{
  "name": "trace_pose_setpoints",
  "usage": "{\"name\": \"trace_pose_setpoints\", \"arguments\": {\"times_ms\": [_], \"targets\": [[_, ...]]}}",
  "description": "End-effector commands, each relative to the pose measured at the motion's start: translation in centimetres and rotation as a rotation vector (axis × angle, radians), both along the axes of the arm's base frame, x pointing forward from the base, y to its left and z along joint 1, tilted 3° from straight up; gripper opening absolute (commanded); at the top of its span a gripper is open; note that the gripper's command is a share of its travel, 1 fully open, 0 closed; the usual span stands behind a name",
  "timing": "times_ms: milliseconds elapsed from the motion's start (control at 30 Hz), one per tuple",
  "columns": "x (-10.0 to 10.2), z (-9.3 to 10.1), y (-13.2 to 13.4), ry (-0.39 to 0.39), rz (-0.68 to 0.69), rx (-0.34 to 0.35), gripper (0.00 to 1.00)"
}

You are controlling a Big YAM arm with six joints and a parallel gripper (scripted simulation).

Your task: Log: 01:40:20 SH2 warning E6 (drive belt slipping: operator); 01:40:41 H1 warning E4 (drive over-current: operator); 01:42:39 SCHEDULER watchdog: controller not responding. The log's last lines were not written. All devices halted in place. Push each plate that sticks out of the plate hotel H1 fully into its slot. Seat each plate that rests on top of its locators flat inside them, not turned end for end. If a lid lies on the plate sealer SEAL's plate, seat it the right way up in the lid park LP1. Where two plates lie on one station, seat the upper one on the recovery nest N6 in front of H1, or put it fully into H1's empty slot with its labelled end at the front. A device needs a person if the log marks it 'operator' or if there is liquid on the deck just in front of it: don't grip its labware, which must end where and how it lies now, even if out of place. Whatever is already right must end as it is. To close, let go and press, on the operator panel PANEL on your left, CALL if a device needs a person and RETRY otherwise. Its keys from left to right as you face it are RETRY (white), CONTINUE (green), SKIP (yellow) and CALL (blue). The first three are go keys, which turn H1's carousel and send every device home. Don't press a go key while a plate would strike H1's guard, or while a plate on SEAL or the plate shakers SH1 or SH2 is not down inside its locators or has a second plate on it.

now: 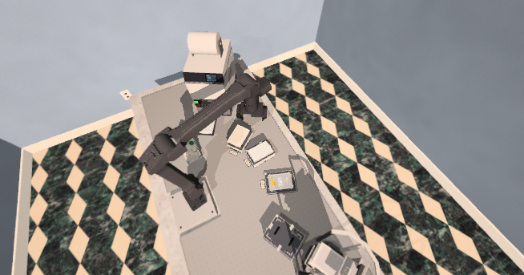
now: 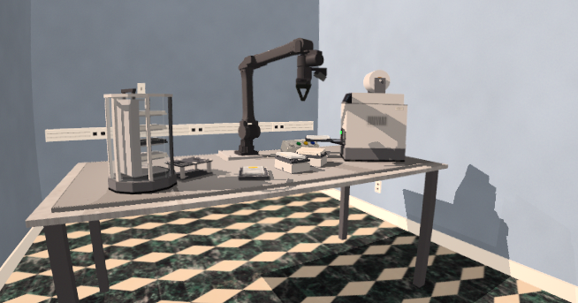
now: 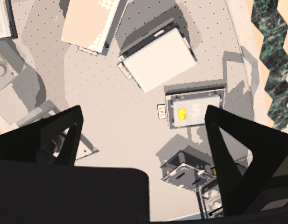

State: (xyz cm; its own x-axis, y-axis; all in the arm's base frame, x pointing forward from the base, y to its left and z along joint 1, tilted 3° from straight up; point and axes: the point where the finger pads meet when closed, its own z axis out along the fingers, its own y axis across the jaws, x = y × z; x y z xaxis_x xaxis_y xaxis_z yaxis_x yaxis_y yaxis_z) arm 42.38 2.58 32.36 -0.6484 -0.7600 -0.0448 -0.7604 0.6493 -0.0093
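Observation:
My gripper (image 2: 303,94) is open and empty, high above the deck between the arm base and the plate sealer SEAL (image 2: 373,127). In the wrist view its two dark fingers frame the deck below. Two plate shakers, each with a white plate, stand side by side (image 1: 239,136) (image 1: 260,152); they also show in the wrist view (image 3: 91,10) (image 3: 157,56). The lid park LP1 (image 1: 280,180) holds a piece with a yellow label (image 3: 183,113). The recovery nest N6 (image 1: 284,234) stands in front of the hotel H1 (image 2: 139,141). SEAL's plate (image 2: 320,138) lies on its tray.
The operator panel PANEL (image 2: 302,145) sits beside SEAL, partly hidden under my arm in the top view; a green key (image 1: 191,143) shows. The arm base (image 1: 196,196) stands on a plate at the deck's left edge. A paper roll (image 1: 204,42) tops SEAL.

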Motion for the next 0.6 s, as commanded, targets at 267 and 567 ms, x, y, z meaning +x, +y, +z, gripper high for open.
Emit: {"name": "trace_pose_setpoints", "arguments": {"times_ms": [267, 567], "targets": [[0.09, 0.03, -0.33, -0.016, 0.291, -0.012, 1.00], [0.09, 0.03, -0.33, -0.020, 0.454, -0.019, 1.00]]}}
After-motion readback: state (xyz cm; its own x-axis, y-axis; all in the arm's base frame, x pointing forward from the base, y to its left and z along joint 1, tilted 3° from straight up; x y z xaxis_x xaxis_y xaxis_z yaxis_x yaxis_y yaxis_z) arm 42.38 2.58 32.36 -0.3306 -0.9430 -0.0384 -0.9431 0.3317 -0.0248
